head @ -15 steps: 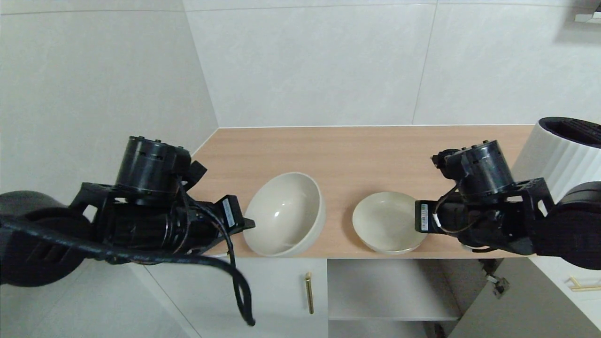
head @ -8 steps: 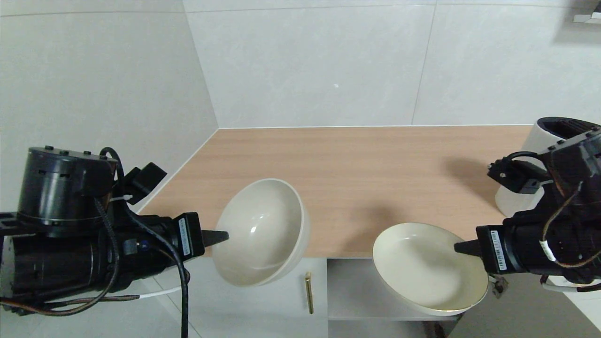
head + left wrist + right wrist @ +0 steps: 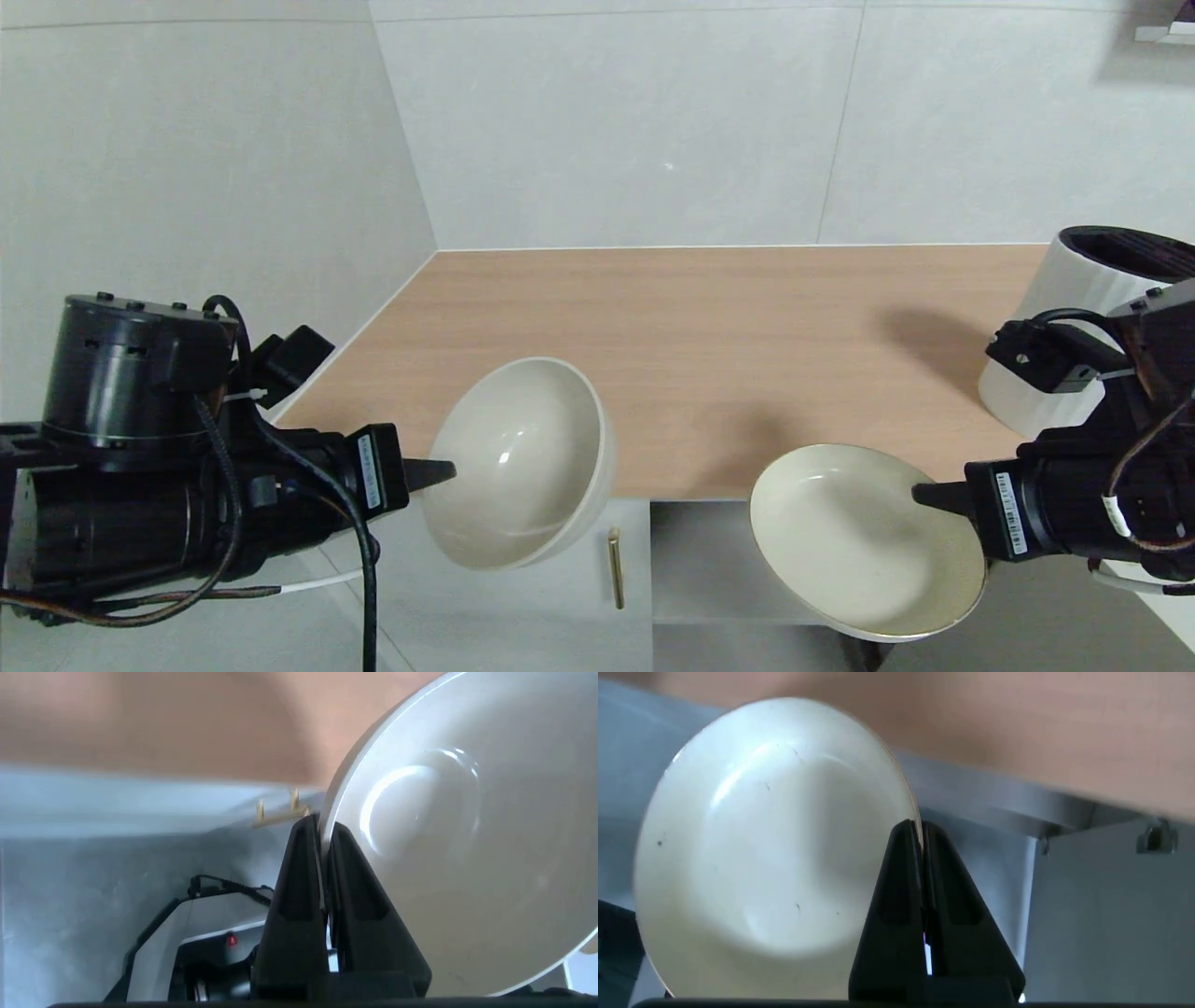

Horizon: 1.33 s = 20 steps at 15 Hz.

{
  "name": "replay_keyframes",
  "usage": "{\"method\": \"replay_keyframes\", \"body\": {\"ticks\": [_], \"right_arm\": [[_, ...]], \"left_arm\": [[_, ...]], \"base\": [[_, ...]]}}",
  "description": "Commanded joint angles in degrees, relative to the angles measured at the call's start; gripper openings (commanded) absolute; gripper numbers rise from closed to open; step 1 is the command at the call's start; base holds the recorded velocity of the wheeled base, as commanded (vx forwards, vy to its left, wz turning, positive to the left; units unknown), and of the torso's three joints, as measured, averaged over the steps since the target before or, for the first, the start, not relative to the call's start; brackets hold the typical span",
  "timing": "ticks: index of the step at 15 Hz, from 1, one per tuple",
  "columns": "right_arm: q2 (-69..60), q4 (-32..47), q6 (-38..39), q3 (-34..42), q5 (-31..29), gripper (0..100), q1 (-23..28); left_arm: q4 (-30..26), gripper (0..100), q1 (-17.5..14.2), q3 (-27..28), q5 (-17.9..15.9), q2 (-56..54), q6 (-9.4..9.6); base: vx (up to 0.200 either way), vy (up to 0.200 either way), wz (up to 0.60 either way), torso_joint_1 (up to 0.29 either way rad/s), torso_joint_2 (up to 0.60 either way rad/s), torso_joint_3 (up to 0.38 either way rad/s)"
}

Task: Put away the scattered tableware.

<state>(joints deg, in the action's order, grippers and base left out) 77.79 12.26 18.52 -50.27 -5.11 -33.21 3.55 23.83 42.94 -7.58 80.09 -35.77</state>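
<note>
Left gripper [image 3: 446, 471] hides bowl [image 3: 527, 453] rim, right gripper [image 3: 922, 493] plate [image 3: 854, 546] rim.

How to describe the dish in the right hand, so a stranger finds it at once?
Look at the wooden counter; two cream dishes hang near its front edge. Take the one on the robot's right, pinched by the right hand. It is a shallow plate, while its neighbour is a deep bowl.
</note>
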Motion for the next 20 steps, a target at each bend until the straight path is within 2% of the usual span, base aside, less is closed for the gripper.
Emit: {"method": "replay_keyframes", "body": {"ticks": [1,11,20], "right_arm": [[0.3,0.0,0.0,0.2,0.0,0,0.0],[2.1,-1.4,0.0,1.1,0.0,0,0.1],[2.4,-1.4,0.0,1.3,0.0,0,0.1]], "left_arm": [[0.1,0,0.1,0.0,-0.1,0.3,0.0],[0.0,0,0.0,-0.1,-0.2,0.6,0.08],[0.1,0,0.0,-0.3,-0.2,0.9,0.0]], "base": [[0.0,0.0,0.0,0.0,0.0,0.0],[0.0,0.0,0.0,-0.002,0.01,0.004],[0.0,0.0,0.0,-0.182,0.44,0.251]]}}
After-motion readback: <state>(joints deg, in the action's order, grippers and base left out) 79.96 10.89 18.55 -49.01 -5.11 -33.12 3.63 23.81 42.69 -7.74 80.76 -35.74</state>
